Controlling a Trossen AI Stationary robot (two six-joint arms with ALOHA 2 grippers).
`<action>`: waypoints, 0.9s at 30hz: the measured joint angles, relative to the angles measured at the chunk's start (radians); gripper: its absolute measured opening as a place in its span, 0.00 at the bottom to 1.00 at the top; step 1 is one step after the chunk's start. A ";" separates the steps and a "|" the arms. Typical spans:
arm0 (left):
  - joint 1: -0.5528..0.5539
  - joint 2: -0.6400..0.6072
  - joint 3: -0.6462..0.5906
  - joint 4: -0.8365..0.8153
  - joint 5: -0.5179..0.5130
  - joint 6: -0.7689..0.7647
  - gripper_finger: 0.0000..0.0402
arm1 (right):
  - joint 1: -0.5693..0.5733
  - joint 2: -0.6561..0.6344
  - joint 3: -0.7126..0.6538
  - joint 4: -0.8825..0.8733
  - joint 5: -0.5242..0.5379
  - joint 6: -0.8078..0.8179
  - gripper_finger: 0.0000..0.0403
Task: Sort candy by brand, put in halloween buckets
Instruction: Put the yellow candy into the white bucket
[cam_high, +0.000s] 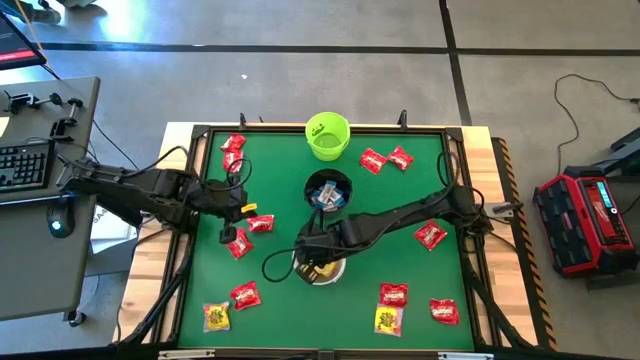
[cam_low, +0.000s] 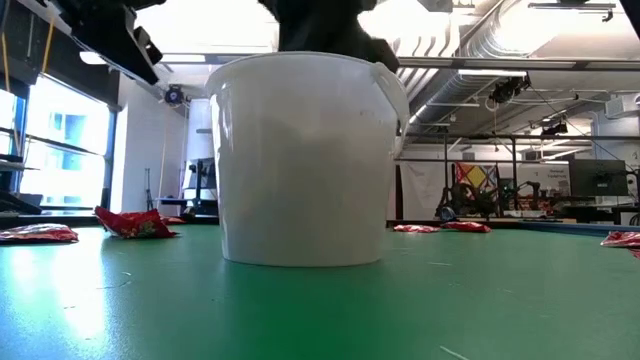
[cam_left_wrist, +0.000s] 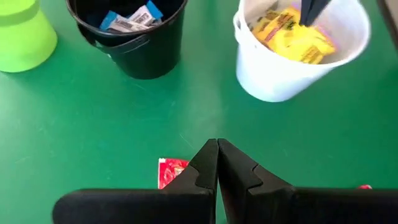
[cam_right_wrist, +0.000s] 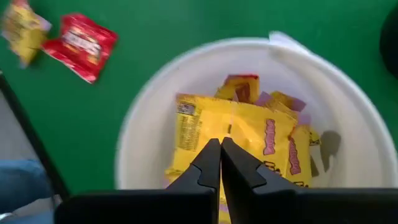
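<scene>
From above, the right gripper (cam_high: 318, 262) hangs over the white bucket (cam_high: 322, 270), so a yellow packet can be let go straight into it. The left gripper (cam_high: 243, 212) waits beside loose red packets (cam_high: 261, 223). The black bucket (cam_high: 328, 190) and green bucket (cam_high: 327, 136) stand beyond in a row, one pail to a brand by the look of it.

At table height the white bucket (cam_low: 305, 160) fills the middle, with a dark arm just over its rim; red packets (cam_low: 135, 224) lie well apart.

From the left wrist, the left gripper (cam_left_wrist: 217, 149) has its fingers pressed together on nothing; ahead of them, blue-and-white candy (cam_left_wrist: 129, 18) sits in the black bucket (cam_left_wrist: 134, 46).

From the right wrist, the right gripper (cam_right_wrist: 220, 147) is pressed together too. Yellow packets (cam_right_wrist: 249, 140) lie directly under its tips, inside the white bucket (cam_right_wrist: 155, 106); whether one is pinched I cannot tell.
</scene>
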 joint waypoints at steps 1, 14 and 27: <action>0.000 -0.008 0.000 -0.004 0.010 0.001 0.00 | 0.002 0.000 0.022 -0.025 0.000 0.000 0.01; -0.004 -0.089 0.000 -0.128 0.299 -0.003 0.00 | -0.010 -0.001 0.134 -0.135 -0.075 -0.280 0.00; -0.180 -0.077 0.000 -0.200 0.283 -0.154 0.00 | -0.112 -0.030 0.134 -0.188 -0.132 -0.696 0.00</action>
